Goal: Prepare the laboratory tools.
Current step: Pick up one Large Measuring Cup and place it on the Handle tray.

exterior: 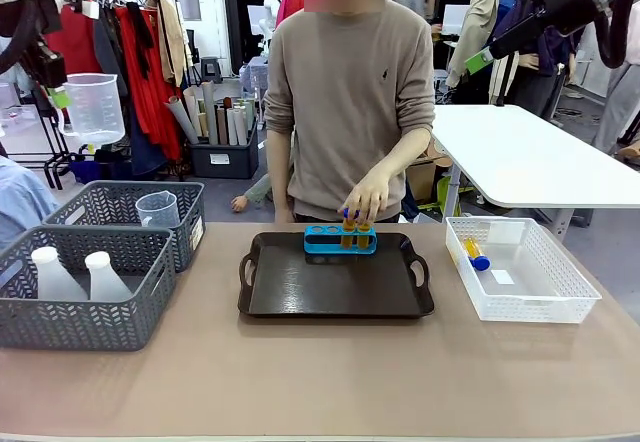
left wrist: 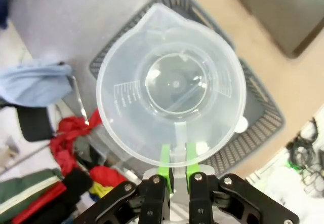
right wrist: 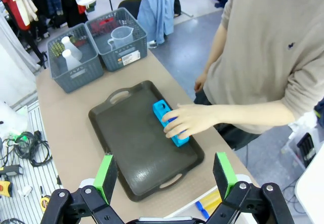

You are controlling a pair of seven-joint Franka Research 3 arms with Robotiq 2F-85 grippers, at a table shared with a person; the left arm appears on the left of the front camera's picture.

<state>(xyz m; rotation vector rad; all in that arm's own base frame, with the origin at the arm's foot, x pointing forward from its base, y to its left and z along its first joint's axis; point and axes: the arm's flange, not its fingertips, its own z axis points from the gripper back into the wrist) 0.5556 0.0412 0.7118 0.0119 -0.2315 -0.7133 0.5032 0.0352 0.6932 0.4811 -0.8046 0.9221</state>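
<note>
The robot's left hand was pinched narrow on the handle of the clear measuring beaker. The beaker hung upright just ahead of its fingertips, high over the grey baskets below. The right hand stood wide with nothing between its pads, raised off to the right of the dark tray. The person's hand rested on the blue rack, seating orange tubes. The step looked like carrying the beaker across to the tray. To do it well, the grip on the thin handle should be firm and the beaker level. The path should clear the basket rims, and the set-down should land on bare tray, away from the person's fingers.
</note>
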